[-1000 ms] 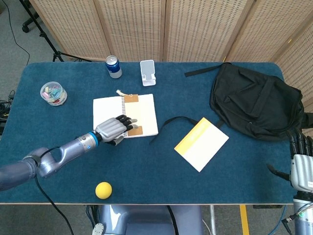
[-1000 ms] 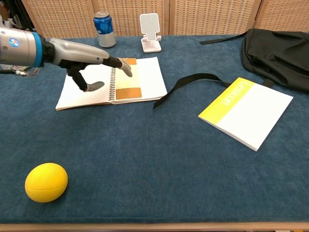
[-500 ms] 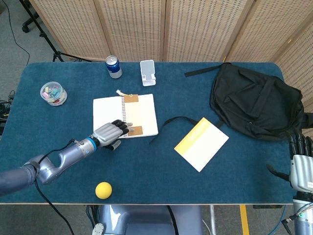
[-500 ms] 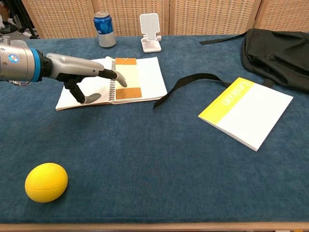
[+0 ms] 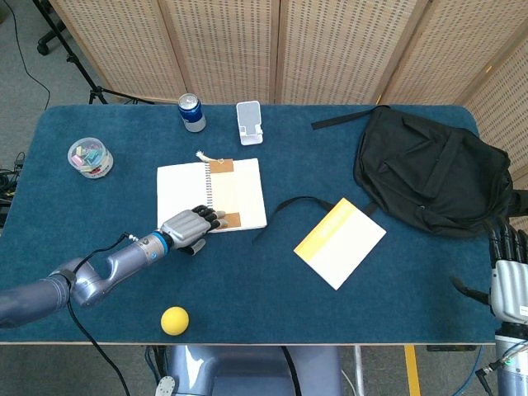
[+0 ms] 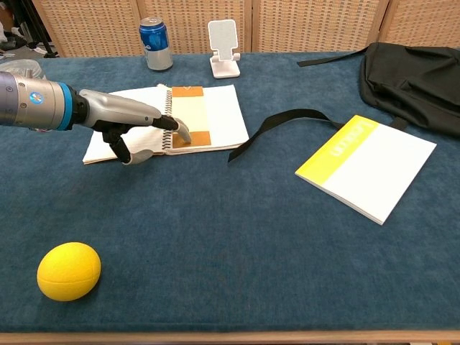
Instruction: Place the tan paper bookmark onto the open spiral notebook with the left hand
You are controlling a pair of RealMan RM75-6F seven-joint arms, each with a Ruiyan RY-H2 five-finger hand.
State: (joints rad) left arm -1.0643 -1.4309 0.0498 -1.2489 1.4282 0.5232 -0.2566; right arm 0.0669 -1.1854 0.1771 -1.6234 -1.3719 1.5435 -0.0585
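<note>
Wicker screens stand behind the blue-covered desk (image 5: pixel 272 297) in my head view. On it I see the open spiral notebook (image 5: pixel 211 196) left of centre, with the tan paper bookmark (image 5: pixel 223 192) lying flat along its right page, just beside the spiral. My left robot hand (image 5: pixel 191 227) sits at the notebook's near edge, fingers spread and holding nothing, its fingertips (image 5: pixel 216 218) over the bookmark's near end. A blue can (image 5: pixel 192 112) and a white phone stand (image 5: pixel 249 122) are at the far edge, a clear tub of clips (image 5: pixel 90 157) far left, a yellow ball (image 5: pixel 174 320) near the front edge. A black backpack (image 5: pixel 429 169) fills the right side, its strap trailing toward a yellow-and-white book (image 5: pixel 339 242). My right robot hand (image 5: pixel 506 272) is above the desk's front right corner, fingers extended and apart, empty.

From the chest view, the left robot hand (image 6: pixel 136 126) reaches in low from the left, one fingertip (image 6: pixel 182 132) at the bookmark (image 6: pixel 190 118) on the notebook (image 6: pixel 167 129); I cannot tell whether it touches. The ball (image 6: pixel 69 270) lies close in front, well apart from the book (image 6: pixel 366 165).
</note>
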